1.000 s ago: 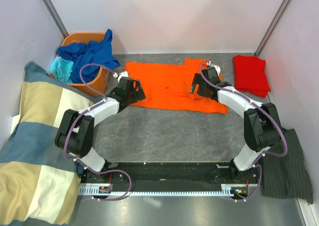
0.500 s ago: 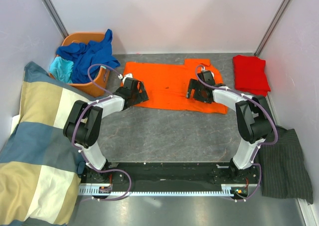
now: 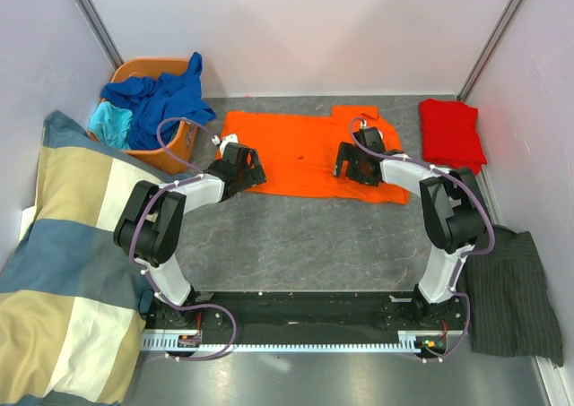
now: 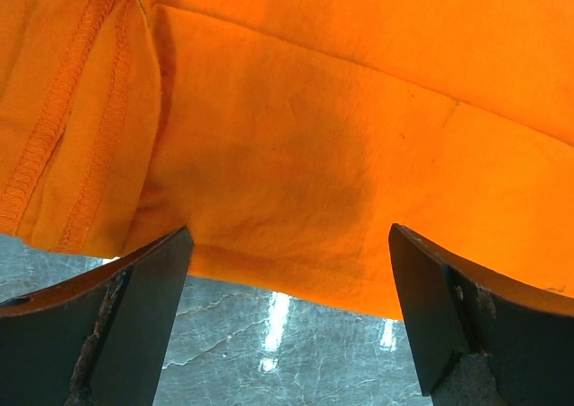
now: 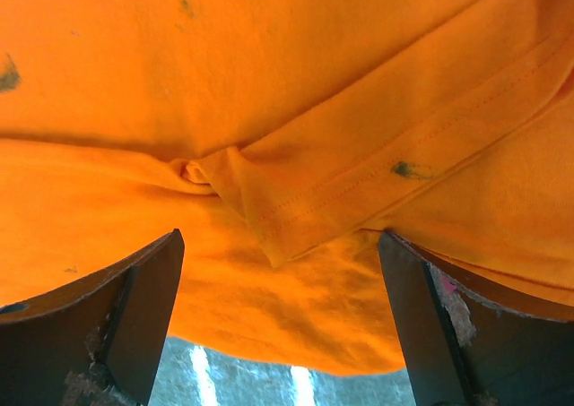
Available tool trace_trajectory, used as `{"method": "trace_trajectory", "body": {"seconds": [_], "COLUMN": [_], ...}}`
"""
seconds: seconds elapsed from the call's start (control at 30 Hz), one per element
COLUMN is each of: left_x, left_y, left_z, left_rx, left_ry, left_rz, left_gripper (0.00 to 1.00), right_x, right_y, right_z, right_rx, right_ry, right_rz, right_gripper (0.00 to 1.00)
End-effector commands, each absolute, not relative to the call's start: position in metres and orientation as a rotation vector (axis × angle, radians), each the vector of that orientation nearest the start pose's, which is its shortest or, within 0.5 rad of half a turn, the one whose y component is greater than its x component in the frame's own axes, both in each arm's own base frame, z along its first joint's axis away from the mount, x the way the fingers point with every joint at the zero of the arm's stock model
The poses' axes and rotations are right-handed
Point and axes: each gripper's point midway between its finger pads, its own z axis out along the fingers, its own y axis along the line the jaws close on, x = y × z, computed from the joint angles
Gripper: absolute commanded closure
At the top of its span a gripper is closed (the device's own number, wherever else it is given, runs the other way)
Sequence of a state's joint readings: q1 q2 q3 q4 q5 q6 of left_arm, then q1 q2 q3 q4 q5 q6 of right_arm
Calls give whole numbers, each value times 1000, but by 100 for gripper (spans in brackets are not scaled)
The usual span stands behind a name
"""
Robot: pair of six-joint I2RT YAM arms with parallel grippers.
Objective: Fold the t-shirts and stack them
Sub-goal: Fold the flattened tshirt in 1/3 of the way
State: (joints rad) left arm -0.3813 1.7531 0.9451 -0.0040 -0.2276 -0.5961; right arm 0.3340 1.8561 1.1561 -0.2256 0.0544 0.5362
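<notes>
Both our grippers stand wide open at the near edge of the orange t-shirt [image 3: 300,151], which lies spread on the table [image 3: 296,236]. Our left gripper [image 3: 244,168] is at its left corner and our right gripper [image 3: 352,164] further right. Neither holds anything, and the hem lies between each pair of fingers.

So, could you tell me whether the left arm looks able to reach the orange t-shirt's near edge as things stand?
Probably yes: the left pincer stands open right at the near hem of the orange t-shirt, with nothing lying between them.
</notes>
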Motion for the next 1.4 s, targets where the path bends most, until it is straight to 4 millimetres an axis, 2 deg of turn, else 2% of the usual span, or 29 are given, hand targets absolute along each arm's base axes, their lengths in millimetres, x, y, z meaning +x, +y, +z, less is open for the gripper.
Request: {"method": "trace_trajectory", "body": {"seconds": [0.0, 0.23, 0.43, 0.6, 0.63, 0.8, 0.9, 1.1, 1.27, 1.37], "left_x": [394, 389, 389, 389, 389, 389, 389, 384, 370, 356], "left_y": [-136, -133, -129, -125, -124, -123, -120, -117, -114, -105], "left_z": [22, 16, 16, 14, 13, 14, 16, 22, 25, 14], "left_rx": [-413, -422, -421, -422, -425, -426, -427, -431, -446, -463], "left_ry": [2354, 2366, 2365, 2369, 2369, 2367, 2363, 2362, 2367, 2389], "left_rz": [-167, -154, -126, -102, -98, -88, -76, -66, -81, -44], "left_gripper": [0, 0, 0, 0, 0, 0, 0, 0, 0, 0], "right_x": [433, 448, 450, 433, 424, 398, 386, 372, 360, 353], "right_y": [167, 174, 174, 162, 158, 144, 132, 109, 95, 89], "right_z": [43, 49, 57, 51, 42, 20, 13, 15, 15, 13], "right_rx": [270, 255, 243, 248, 249, 258, 274, 297, 288, 291], "right_ry": [2463, 2451, 2446, 2472, 2495, 2539, 2550, 2549, 2572, 2583], "right_rz": [341, 350, 346, 293, 275, 219, 160, 39, -19, -37], "right_gripper": [2, 2, 2, 2, 2, 2, 2, 2, 2, 2]}}
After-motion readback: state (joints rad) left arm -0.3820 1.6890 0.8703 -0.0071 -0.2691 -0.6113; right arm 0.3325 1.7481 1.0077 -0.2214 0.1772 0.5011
